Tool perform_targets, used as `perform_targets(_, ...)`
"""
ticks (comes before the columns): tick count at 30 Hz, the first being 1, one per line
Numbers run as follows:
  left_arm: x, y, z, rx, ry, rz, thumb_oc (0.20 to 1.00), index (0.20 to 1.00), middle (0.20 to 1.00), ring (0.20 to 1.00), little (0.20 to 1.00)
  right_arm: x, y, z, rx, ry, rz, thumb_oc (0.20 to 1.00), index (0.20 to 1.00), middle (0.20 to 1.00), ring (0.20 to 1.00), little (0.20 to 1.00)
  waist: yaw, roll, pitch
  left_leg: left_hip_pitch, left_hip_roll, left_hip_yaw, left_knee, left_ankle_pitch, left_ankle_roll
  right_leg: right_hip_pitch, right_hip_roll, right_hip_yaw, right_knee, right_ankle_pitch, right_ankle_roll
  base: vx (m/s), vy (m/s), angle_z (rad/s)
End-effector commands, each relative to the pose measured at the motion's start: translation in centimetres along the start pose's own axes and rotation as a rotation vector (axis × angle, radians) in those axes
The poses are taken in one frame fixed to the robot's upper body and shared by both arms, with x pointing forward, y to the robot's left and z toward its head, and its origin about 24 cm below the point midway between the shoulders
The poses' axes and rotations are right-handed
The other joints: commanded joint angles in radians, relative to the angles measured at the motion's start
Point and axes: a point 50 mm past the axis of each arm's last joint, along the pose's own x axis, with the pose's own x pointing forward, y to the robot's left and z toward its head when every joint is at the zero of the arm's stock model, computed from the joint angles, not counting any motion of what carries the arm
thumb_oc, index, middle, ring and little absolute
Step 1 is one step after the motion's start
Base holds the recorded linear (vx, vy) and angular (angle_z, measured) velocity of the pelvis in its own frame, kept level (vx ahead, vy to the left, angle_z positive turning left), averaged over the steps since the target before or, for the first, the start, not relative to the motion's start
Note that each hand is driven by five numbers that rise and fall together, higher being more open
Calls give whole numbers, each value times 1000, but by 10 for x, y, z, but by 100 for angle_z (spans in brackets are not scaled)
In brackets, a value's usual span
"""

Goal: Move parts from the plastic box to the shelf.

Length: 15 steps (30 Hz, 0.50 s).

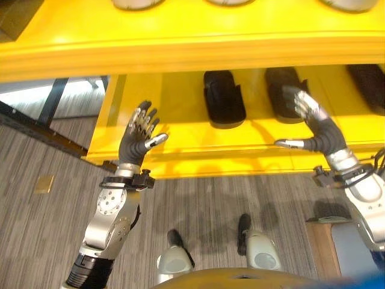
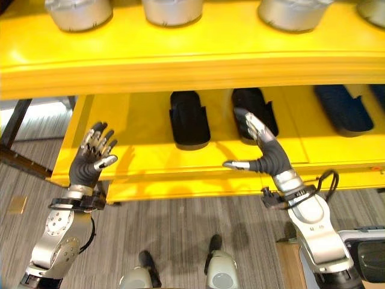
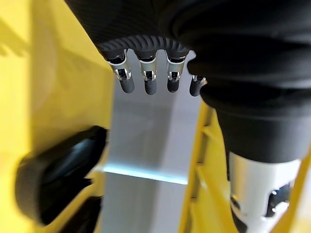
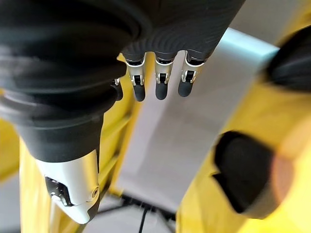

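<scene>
Now both hands, left (image 1: 139, 139) and right (image 2: 264, 150), hover open and empty at the shelf's (image 2: 180, 171) front edge, near black parts (image 2: 188, 118).

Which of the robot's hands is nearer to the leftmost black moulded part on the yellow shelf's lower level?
Right hand: just beside the black moulded part. Left hand sits farther away, at the yellow shelf corner.

Left eye view: looking steeply down from the robot's head at the yellow shelf (image 1: 180, 51) and the floor before it.
Right eye view: looking down from just beside it, sharing the shelf's front edge, the black parts (image 2: 189, 117) on the lower level, and both hands.
Left wrist view: sitting very close behind the left hand (image 3: 146, 58), facing along it into the shelf.
Right wrist view: sitting equally close behind the right hand (image 4: 160, 63), facing likewise.
</scene>
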Motion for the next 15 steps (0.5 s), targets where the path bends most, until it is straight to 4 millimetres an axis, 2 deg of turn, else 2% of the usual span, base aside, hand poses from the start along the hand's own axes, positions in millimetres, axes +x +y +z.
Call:
perform_targets(1,-12,3,0,-94,-3,-12,1000,1000,1000,1000,1000,-4,-19,13,144,-146,-107,1000,1000,1000,1000,1000,-15,-45,-24,-27,32,-50,45,-13,-13,120,2,-29,-54,-62,28,-24,144,-19)
perform_targets(5,-21,3,-11,-103,50,-21,1000,1000,1000,1000,1000,-21,-21,-4,177,-70,-145,1000,1000,1000,1000,1000,-33,-47,-39,5,23,-30,21,-13,-6,146,-12,-14,-106,-28,43,-22,171,-14)
perform_targets(7,-24,1,-19,-73,107,-61,1000,1000,1000,1000,1000,-25,-22,-8,201,-40,-156,1000,1000,1000,1000,1000,-40,-44,-49,29,14,-17,-3,-11,-4,158,-28,-11,-131,-4,62,-25,208,-25)
perform_targets(11,-25,-4,-23,-54,142,-138,1000,1000,1000,1000,1000,-24,-19,-21,220,74,-125,1000,1000,1000,1000,1000,-43,-39,-59,59,-6,-1,-40,-6,2,167,-41,-7,-141,7,80,-53,234,-4)
perform_targets(12,-24,-9,-26,-105,177,-195,1000,1000,1000,1000,1000,-20,-22,-23,203,93,-130,1000,1000,1000,1000,1000,-39,-38,-66,70,-21,-4,-62,-1,12,174,-54,-7,-140,14,96,-105,444,3)
perform_targets(15,-20,-18,-27,-91,192,-282,1000,1000,1000,1000,1000,-19,-26,-24,190,111,-205,1000,1000,1000,1000,1000,-39,-40,-74,85,-51,-2,-106,8,32,177,-81,-8,-133,28,124,-56,376,7)
